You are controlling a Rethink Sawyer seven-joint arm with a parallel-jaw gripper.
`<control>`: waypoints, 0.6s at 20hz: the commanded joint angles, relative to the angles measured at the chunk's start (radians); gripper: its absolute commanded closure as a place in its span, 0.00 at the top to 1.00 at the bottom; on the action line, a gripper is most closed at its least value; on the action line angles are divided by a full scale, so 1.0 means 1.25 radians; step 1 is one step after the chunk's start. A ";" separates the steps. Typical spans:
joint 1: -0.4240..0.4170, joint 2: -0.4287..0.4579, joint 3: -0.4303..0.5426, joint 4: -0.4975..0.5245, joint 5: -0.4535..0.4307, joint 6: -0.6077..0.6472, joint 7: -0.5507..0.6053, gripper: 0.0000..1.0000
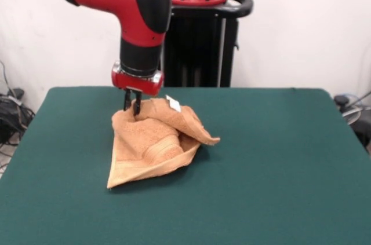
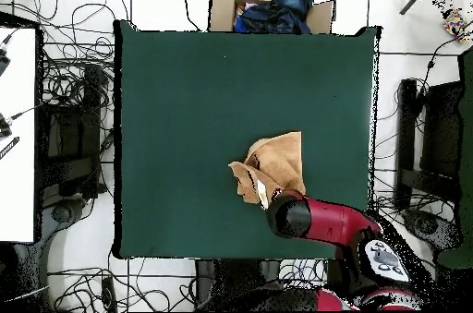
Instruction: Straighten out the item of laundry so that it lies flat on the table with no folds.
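Observation:
The orange-tan towel (image 1: 155,143) lies crumpled and folded over itself on the green table (image 1: 278,164), left of the middle. Its white tag (image 1: 173,103) shows at the raised far edge. My gripper (image 1: 132,108) comes straight down onto that far edge, with the fingers close together and pinching the cloth. The cloth is pulled up into a peak at the fingers. One corner points toward the front left and another sticks out to the right. In the overhead view the towel (image 2: 280,160) lies near the table's (image 2: 185,97) lower right, and the arm's red wrist hides the gripper.
A cardboard box of dark clothes (image 2: 272,6) stands beyond the table's far edge in the overhead view. Cables lie on the floor on both sides. The black pedestal (image 1: 200,42) stands behind the table.

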 commanded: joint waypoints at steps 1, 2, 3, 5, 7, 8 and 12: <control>0.001 -0.044 0.077 0.056 -0.025 0.021 0.039 0.00; 0.002 -0.047 0.077 0.061 -0.025 0.019 0.042 0.00; 0.001 -0.057 0.080 0.068 -0.021 0.027 0.041 0.00; 0.004 -0.071 0.080 0.074 -0.017 0.042 0.038 0.00; -0.003 -0.083 0.083 0.089 -0.017 0.047 0.034 0.00; -0.009 -0.087 0.088 0.096 -0.018 0.048 0.030 0.00; -0.048 -0.098 0.130 0.122 -0.011 0.056 0.011 1.00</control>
